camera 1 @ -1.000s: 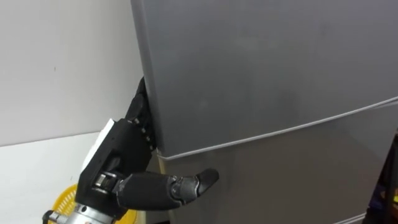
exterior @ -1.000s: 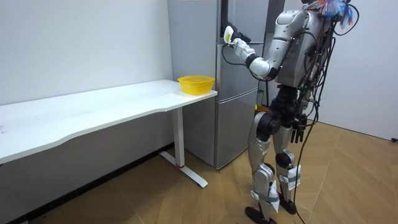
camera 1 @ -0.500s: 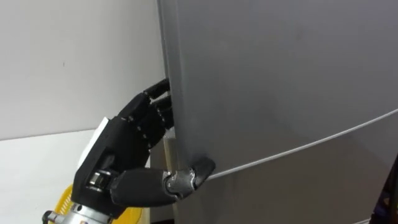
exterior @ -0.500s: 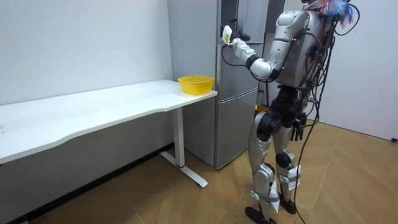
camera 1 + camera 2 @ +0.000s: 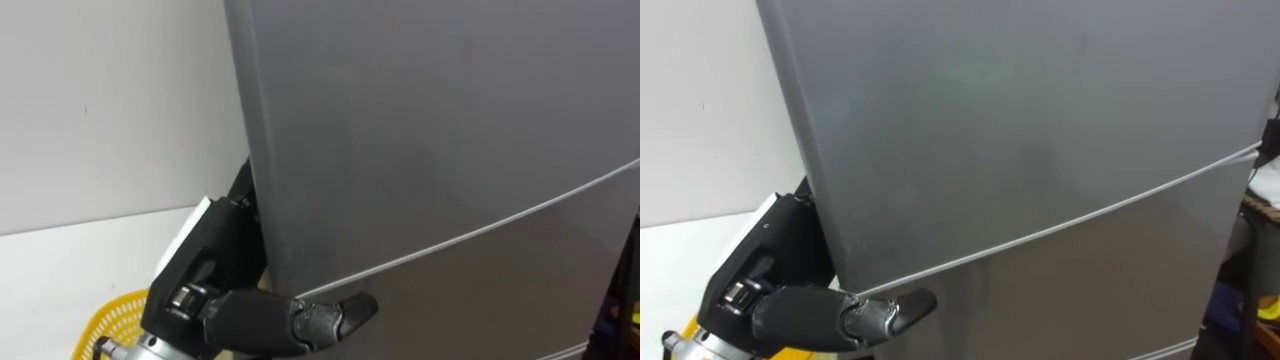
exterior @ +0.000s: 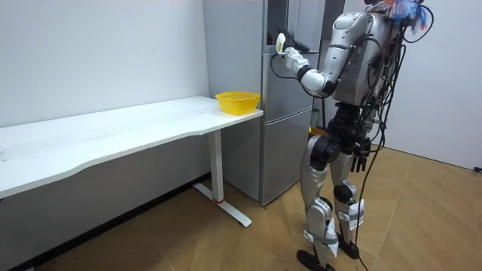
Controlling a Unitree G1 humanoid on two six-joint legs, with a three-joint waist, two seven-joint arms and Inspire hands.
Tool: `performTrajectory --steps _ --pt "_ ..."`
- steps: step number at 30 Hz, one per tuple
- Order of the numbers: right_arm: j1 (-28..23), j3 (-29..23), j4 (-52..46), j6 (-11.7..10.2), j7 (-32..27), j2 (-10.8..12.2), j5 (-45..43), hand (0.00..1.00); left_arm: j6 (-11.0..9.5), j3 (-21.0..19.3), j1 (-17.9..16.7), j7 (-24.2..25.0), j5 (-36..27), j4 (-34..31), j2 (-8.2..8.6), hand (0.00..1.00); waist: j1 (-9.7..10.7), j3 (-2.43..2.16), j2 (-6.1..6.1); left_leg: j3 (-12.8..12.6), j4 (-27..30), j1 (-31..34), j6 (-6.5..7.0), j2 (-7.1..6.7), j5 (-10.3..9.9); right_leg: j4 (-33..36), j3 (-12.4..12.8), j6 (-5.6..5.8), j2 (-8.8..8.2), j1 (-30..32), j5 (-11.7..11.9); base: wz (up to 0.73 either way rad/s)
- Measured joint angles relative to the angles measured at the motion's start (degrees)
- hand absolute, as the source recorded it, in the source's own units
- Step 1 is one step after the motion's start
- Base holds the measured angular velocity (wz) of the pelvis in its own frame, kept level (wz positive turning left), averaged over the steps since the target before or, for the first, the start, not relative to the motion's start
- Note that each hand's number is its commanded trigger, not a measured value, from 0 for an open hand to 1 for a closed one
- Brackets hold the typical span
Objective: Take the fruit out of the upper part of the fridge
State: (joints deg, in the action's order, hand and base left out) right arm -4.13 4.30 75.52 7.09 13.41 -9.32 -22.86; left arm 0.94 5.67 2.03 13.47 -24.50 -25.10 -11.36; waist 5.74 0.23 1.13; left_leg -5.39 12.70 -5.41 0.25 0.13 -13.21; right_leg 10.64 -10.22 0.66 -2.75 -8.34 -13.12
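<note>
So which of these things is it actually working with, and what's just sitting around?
Part of the job: upper fridge door; left hand, at that door's edge.
Just lying about: yellow basket; white table under it.

Saw plain silver-grey across the fridge [image 5: 420,150], crossed by one thin pale line toward the lower right. Noted black on the left hand [image 5: 215,275], with a white patch on its back. Caught bright yellow on the basket [image 5: 110,320] at lower left, white on the counter [image 6: 113,134], brown wood on the floor [image 6: 422,226].
</note>
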Motion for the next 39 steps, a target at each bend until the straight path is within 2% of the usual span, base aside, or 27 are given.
performTrajectory --steps 3,12,18,24,28,39 --pt "0.18 0.00 0.10 0.04 0.59 -0.41 0.01 0.00 0.00 0.06 0.00 0.83 -0.88 -0.02 -0.01 0.00 0.08 0.10 0.18 -0.01 0.07 0.37 0.01 -0.03 0.00 -0.01 -0.08 0.00 -0.06 0.31 0.00 0.00" --pt "0.62 0.05 0.84 -0.01 0.50 -0.88 0.02 0.00 -0.01 1.35 0.24 1.31 -1.02 -0.81 -0.24 0.00 0.51 0.01 0.46 -0.06 0.11 1.30 0.09 -0.09 0.06 -0.02 0.07 0.00 -0.09 1.25 0.00 0.00" --pt "0.59 0.04 1.20 -0.05 0.52 -1.50 0.02 0.00 0.00 2.81 0.44 2.72 -2.29 -2.22 -1.54 0.00 0.83 0.17 0.21 -0.02 0.10 1.54 0.09 -0.08 0.06 -0.02 0.44 0.00 -0.06 1.39 0.00 0.01" --pt "0.43 0.12 1.14 -0.05 0.35 -1.82 0.46 0.00 -0.01 4.56 0.44 3.37 -6.33 -3.10 -2.69 0.00 0.86 0.33 -0.11 -0.25 0.13 1.70 0.10 -0.09 0.06 0.00 0.96 0.01 -0.06 1.51 0.01 0.00" --pt "0.44 0.09 1.15 -0.11 0.26 -1.82 0.54 0.00 -0.03 5.12 0.44 3.89 -7.45 -3.44 -3.41 0.00 1.42 0.27 -0.02 -0.78 0.14 1.66 0.12 -0.07 0.07 0.04 1.57 0.10 -0.03 1.37 0.08 -0.03" --pt "-0.61 0.13 1.19 -0.24 -1.69 -1.82 2.22 0.00 -0.01 5.88 0.44 4.19 -7.42 -3.35 -3.64 0.00 1.98 0.32 0.11 -2.63 0.63 1.58 0.18 0.22 0.09 0.11 2.35 0.17 0.01 1.13 0.59 -0.01"
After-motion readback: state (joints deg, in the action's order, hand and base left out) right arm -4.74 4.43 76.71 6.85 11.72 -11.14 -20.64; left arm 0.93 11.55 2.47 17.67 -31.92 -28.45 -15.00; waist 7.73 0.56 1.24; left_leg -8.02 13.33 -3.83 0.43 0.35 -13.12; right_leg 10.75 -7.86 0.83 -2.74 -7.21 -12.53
